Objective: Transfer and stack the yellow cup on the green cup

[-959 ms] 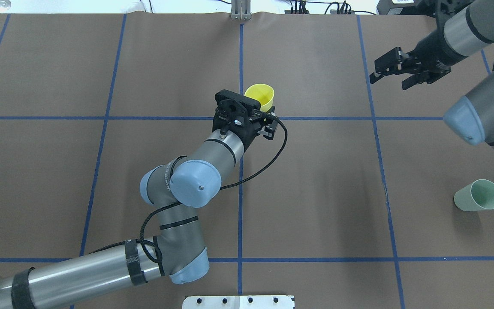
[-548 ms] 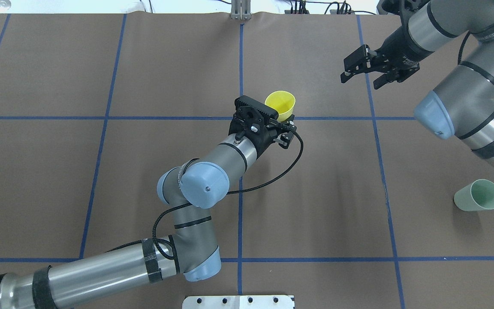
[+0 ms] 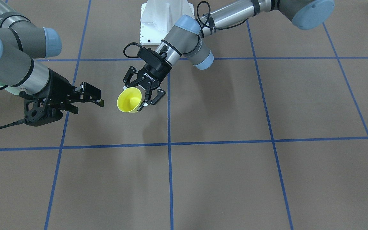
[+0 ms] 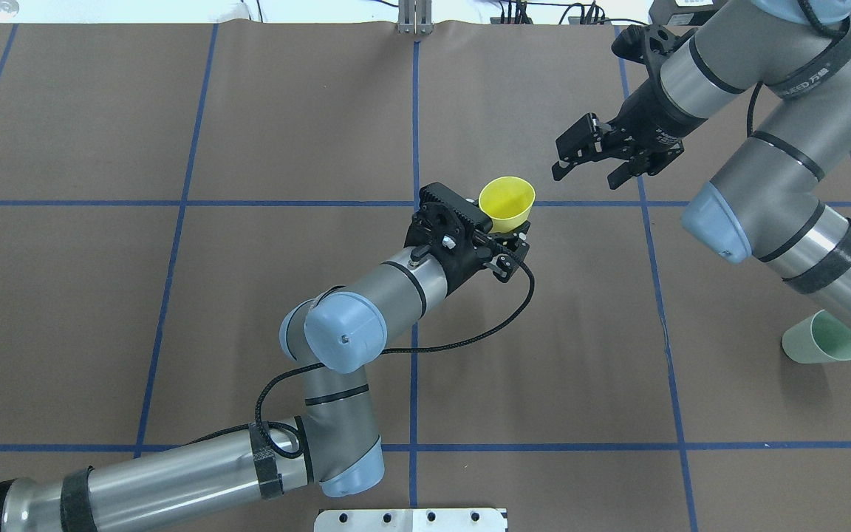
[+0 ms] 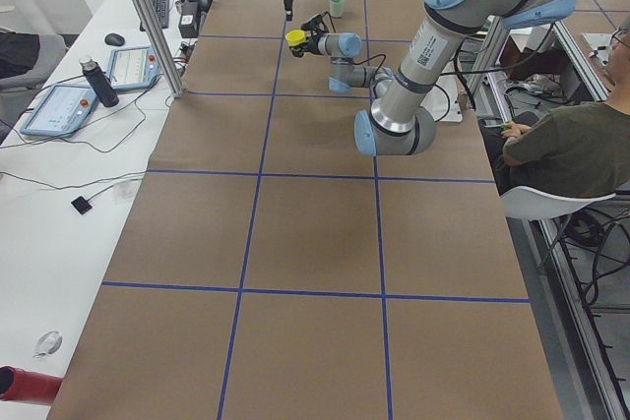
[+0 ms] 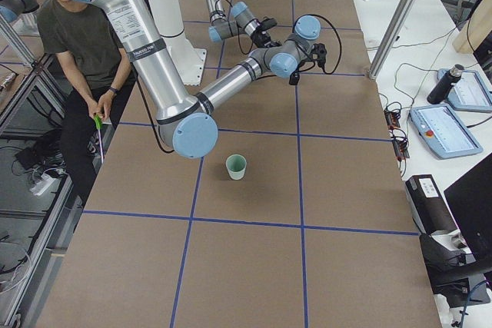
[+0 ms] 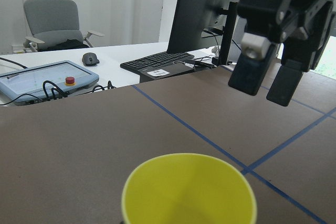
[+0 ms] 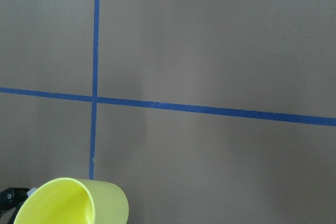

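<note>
The yellow cup (image 4: 507, 201) is held in the air over the table's middle, tilted with its mouth facing away from the robot. My left gripper (image 4: 503, 227) is shut on its lower part. The cup also shows in the front-facing view (image 3: 129, 100) and in the left wrist view (image 7: 189, 192). My right gripper (image 4: 584, 177) is open and empty, a short way right of the cup, fingers pointing toward it; it also shows in the left wrist view (image 7: 269, 85). The green cup (image 4: 821, 346) stands upright at the right, partly behind my right arm, and shows whole in the exterior right view (image 6: 236, 166).
The brown table cover (image 4: 174, 111) carries a grid of blue tape lines. The white robot base plate (image 4: 411, 519) sits at the near edge. An operator (image 6: 77, 36) sits beside the table. A monitor, keyboard (image 7: 157, 61) and tablets lie beyond the far edge.
My left arm has carried the yellow cup to the right. My right arm has swung left toward the cup, its gripper staying open, and now partly covers the green cup.
</note>
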`<state>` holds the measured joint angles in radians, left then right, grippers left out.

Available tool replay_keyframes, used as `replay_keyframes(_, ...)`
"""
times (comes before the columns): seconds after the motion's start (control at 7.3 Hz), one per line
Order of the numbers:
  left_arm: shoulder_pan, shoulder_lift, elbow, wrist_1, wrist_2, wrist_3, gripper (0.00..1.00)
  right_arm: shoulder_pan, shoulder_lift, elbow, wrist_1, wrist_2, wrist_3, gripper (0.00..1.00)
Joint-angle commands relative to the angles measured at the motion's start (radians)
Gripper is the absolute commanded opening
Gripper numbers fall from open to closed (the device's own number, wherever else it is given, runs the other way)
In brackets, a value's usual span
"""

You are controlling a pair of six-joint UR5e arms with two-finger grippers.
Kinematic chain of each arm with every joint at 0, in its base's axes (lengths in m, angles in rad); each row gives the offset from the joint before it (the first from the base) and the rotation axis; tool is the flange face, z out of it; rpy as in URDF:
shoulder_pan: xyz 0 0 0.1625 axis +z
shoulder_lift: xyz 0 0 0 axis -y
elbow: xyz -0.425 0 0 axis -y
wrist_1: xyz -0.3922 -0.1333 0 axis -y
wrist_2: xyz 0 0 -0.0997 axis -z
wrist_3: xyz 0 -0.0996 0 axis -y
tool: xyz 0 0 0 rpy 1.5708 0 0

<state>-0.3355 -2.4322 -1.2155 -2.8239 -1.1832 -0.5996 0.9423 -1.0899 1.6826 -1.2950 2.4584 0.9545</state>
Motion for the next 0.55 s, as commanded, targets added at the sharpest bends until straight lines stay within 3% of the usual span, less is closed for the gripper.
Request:
replay_keyframes(0.0, 0.004, 0.002, -0.001, -0.009, 0.004, 0.004, 0.62, -0.010, 0.002, 0.002, -0.001, 0.033, 0.001, 1.00)
replay_keyframes(0.41, 0.015, -0.001, -0.006, -0.009, 0.004, 0.003, 0.62, -0.011, 0.013, 0.000, 0.000, 0.033, 0.027, 0.99)
